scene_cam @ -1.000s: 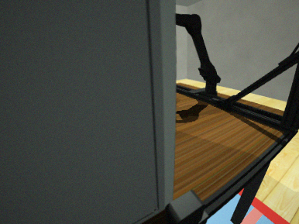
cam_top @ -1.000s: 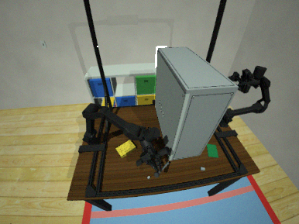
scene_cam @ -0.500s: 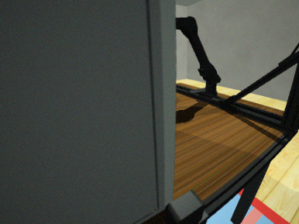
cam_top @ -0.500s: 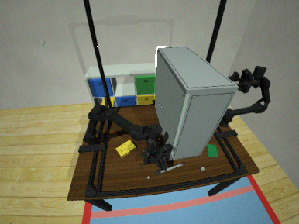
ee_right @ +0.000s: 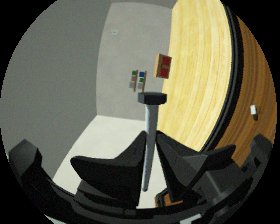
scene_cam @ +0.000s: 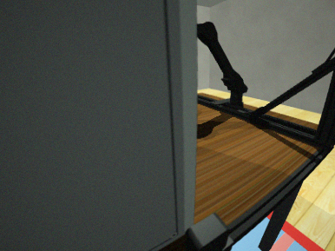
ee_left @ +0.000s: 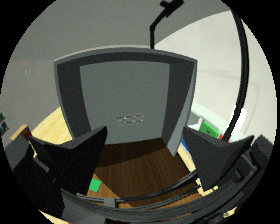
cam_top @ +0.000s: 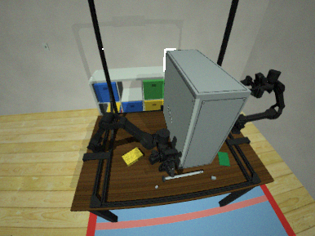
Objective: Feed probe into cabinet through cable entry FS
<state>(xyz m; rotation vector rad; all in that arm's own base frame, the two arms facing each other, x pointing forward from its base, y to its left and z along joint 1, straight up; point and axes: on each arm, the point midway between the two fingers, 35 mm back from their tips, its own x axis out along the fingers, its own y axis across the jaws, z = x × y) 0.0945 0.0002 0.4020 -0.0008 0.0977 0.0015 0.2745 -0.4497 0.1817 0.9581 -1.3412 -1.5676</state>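
Note:
The tall grey cabinet (cam_top: pixel 214 134) (scene_cam: pixel 87 112) (ee_left: pixel 125 95) stands on the table. Its open side faces the left wrist camera, with a group of small cable entries (ee_left: pixel 130 119) in the far wall; their marks are too small to read. My right gripper (cam_top: pixel 171 175) (ee_right: pixel 150 134) is shut on the probe (cam_top: pixel 185 175) (ee_right: pixel 151 117), a pale rod with a dark, wider head. The fingers grip the shaft near the head, beside the cabinet's front lower corner, outside it. The thin end points away to the right in the top view. My left gripper (ee_left: pixel 146 130) is open and empty, raised outside the cabinet's open side.
A yellow block (cam_top: pixel 132 156) lies left of the cabinet. A green pad (cam_top: pixel 224 158) (ee_left: pixel 95 185) lies on the other side. Two small pale pieces lie near the front edge, one at left (cam_top: pixel 157 186), one at right (cam_top: pixel 213 178). Black frame rails border the table.

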